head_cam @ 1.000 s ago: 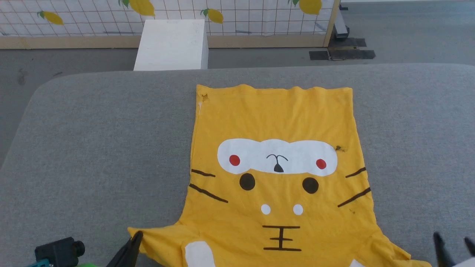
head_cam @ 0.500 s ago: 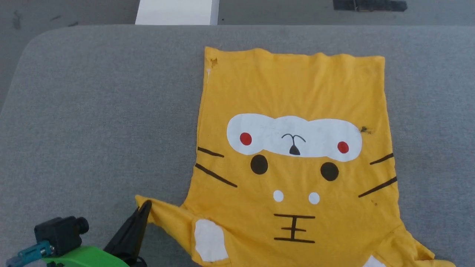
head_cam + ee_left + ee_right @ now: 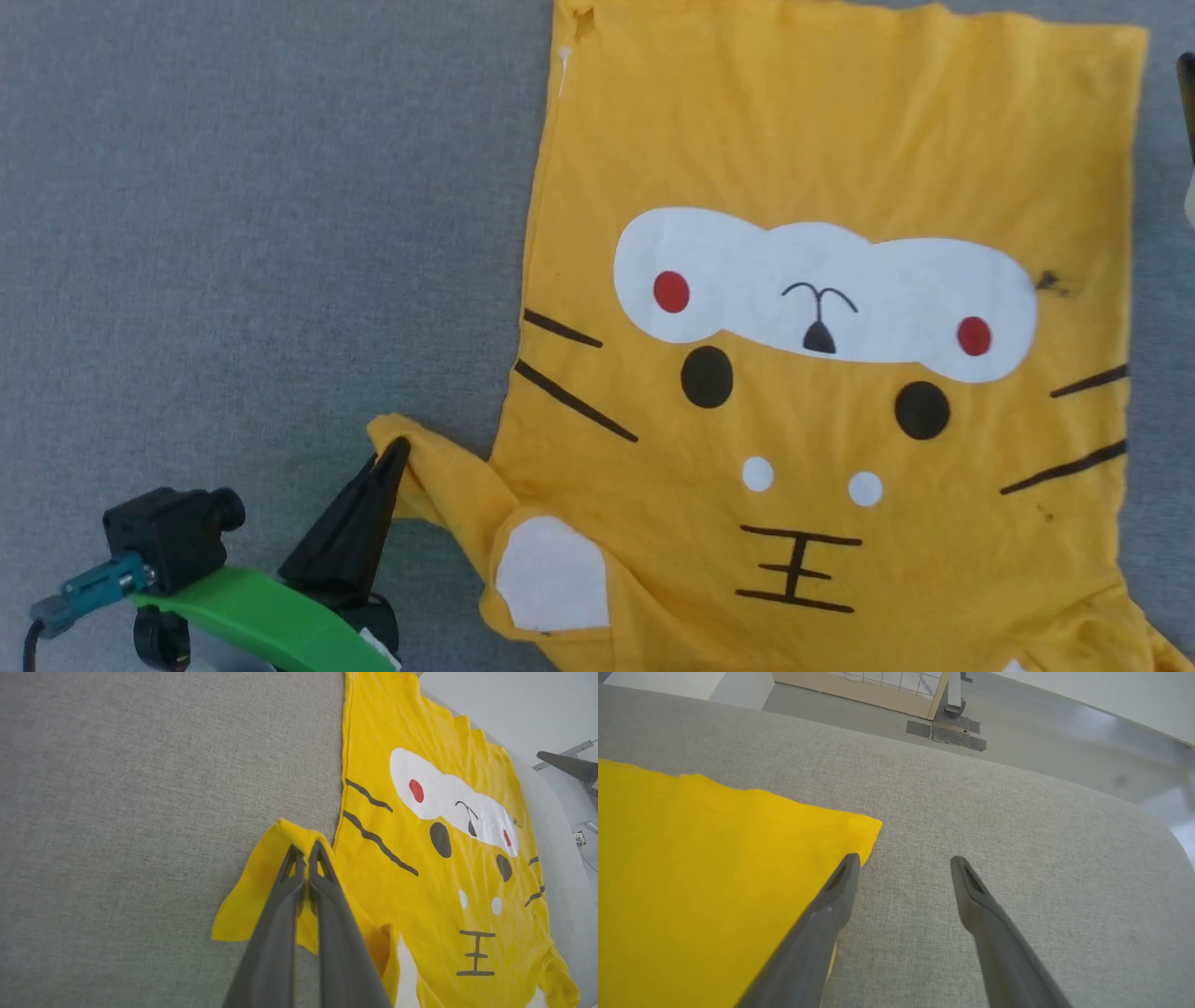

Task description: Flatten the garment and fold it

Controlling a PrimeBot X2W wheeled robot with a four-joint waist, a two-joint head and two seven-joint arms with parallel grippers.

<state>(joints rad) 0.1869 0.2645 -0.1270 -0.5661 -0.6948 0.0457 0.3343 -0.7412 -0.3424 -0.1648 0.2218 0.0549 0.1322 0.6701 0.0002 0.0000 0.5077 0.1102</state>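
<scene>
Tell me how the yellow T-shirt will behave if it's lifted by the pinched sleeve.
Probably floppy: the sleeve bunches and folds around the shut left gripper. The T-shirt looks thin and wrinkled, so it is likely light and will drape. It may drag on the grey fabric surface rather than slide.

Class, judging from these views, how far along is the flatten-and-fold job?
Done: the bright yellow cartoon-face cotton T-shirt lies mostly flat on the grey fabric surface. In hand: left gripper shut on its sleeve; right gripper open beside the hem corner. Left: every fold.
</scene>
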